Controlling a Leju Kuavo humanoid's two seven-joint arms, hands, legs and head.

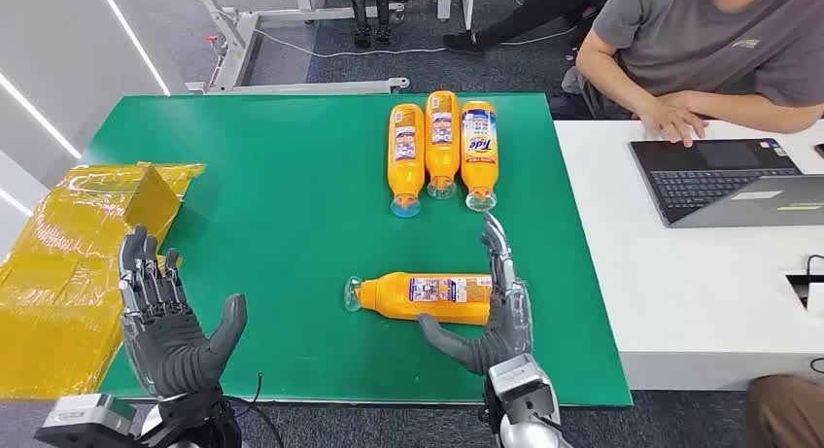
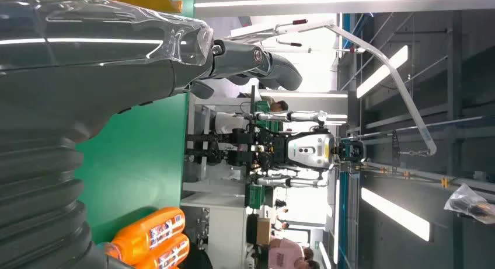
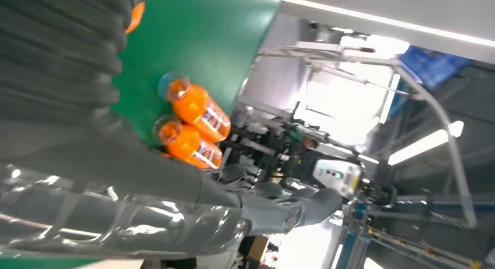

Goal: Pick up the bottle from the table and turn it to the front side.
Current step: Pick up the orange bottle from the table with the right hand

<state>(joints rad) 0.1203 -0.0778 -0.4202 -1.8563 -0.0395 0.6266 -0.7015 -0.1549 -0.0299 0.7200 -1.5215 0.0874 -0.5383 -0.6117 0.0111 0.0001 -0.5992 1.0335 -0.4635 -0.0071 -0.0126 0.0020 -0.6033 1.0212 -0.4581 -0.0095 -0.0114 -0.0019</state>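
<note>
An orange bottle (image 1: 423, 294) with a clear cap lies on its side near the front of the green table (image 1: 272, 195), cap to the left. My right hand (image 1: 494, 312) is in the air well above its base end. The thumb is in the air well above the bottle and the fingers (image 1: 497, 246) stand straight up past its base, not wrapped around it. My left hand (image 1: 165, 317) hovers open over the table's front left corner, palm forward and empty. In the left wrist view the left hand (image 2: 117, 76) stretches over the green surface; in the right wrist view the right hand (image 3: 146, 213) does the same.
Three more orange bottles (image 1: 442, 147) lie side by side at the back of the table, also seen as bottles (image 2: 149, 237) and bottles (image 3: 195, 114). A yellow wrapped box (image 1: 78, 263) sits at the left. A person at a laptop (image 1: 719, 181) sits at the white table (image 1: 661, 302) on the right.
</note>
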